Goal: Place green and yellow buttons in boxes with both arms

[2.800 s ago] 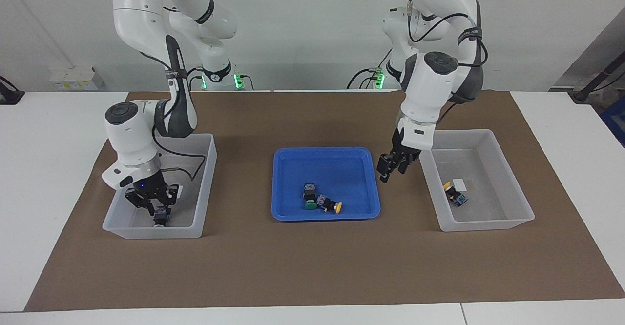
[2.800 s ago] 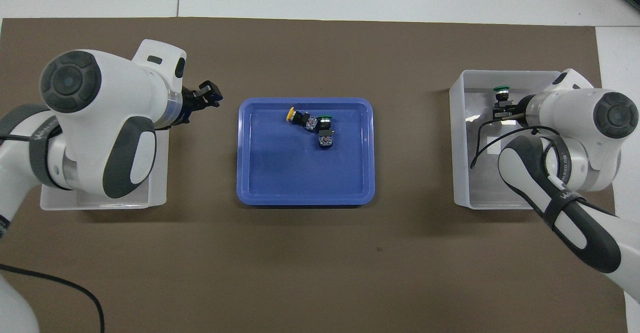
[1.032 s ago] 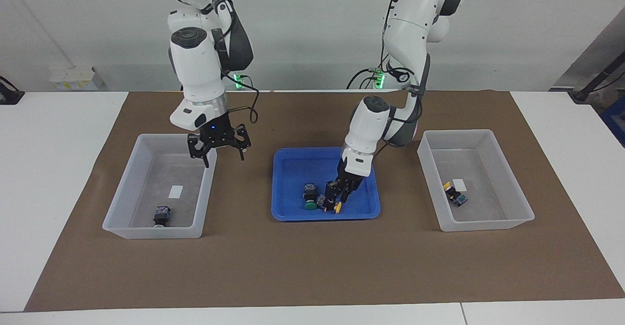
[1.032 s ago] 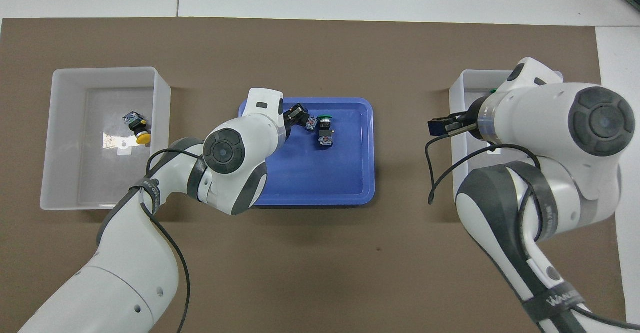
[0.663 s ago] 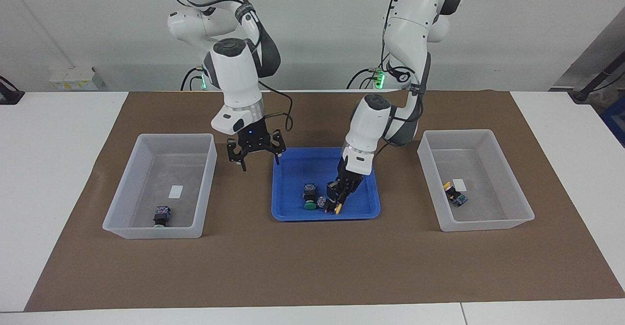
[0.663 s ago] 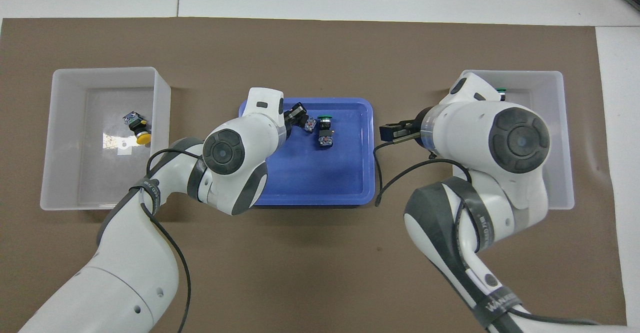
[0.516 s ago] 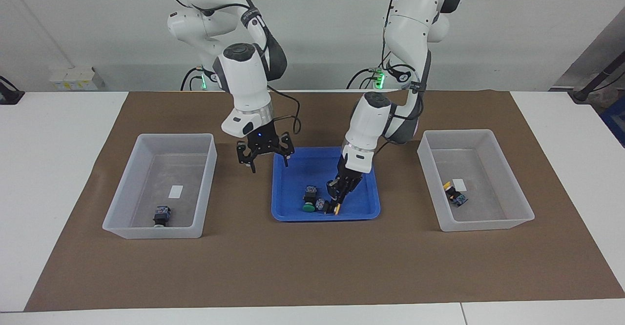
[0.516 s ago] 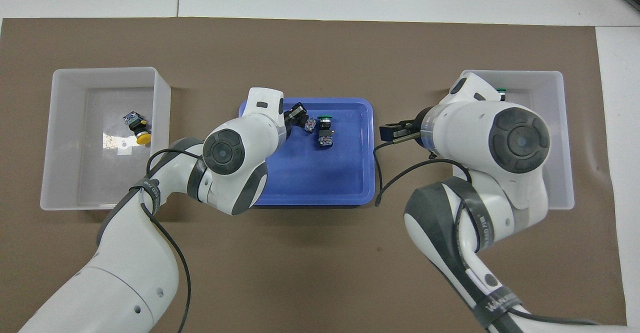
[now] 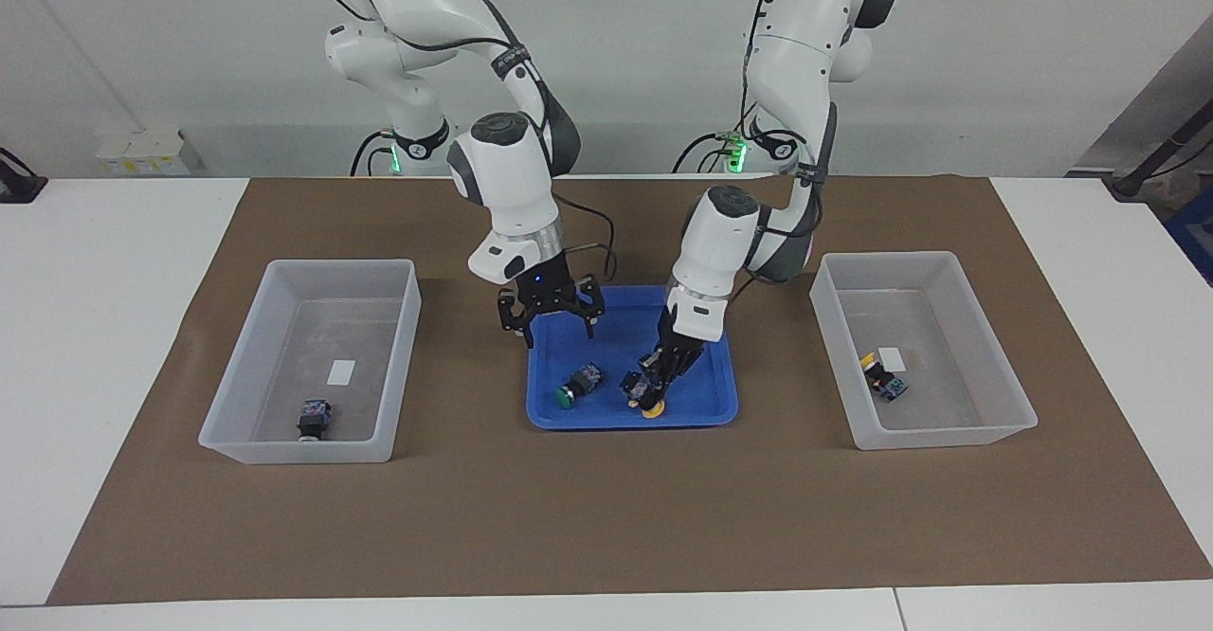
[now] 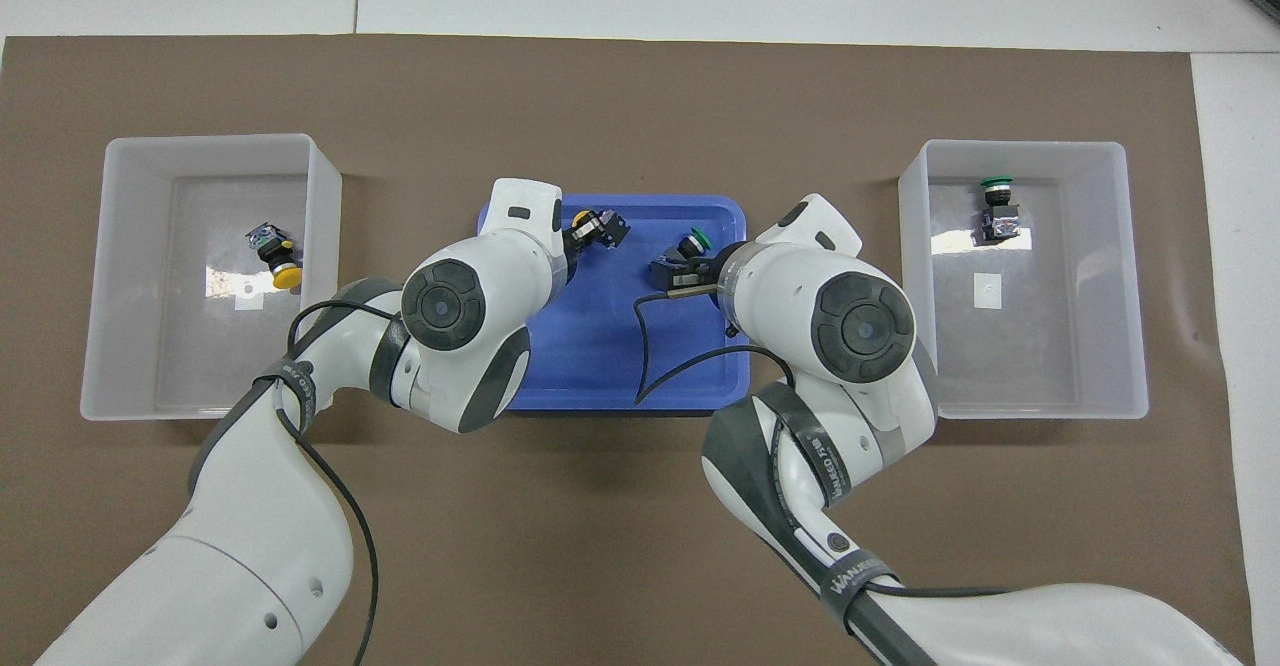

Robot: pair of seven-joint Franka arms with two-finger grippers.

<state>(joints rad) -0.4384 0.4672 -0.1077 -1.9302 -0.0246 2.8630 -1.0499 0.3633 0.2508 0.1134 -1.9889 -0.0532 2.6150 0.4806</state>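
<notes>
My left gripper (image 9: 654, 377) is down in the blue tray (image 9: 625, 420), shut on a yellow button (image 9: 644, 400) whose cap points away from the robots; both also show in the overhead view, the gripper (image 10: 592, 228) and the button (image 10: 581, 219). A green button (image 9: 573, 387) lies loose in the tray beside it, toward the right arm's end. My right gripper (image 9: 552, 318) hangs open and empty over the tray, near the loose green button. One box (image 9: 294, 446) holds a green button (image 9: 313, 420). The other box (image 9: 938, 432) holds a yellow button (image 9: 881, 375).
A brown mat (image 9: 606, 517) covers the table under the tray and both boxes. In the overhead view the boxes (image 10: 95, 276) (image 10: 1135, 276) stand at either end with the tray (image 10: 590, 346) between them. Each box has a white label on its floor.
My right gripper has swung from its box to over the tray. My left gripper has shut on the yellow button and turned it. The green button has slid toward the right arm's end.
</notes>
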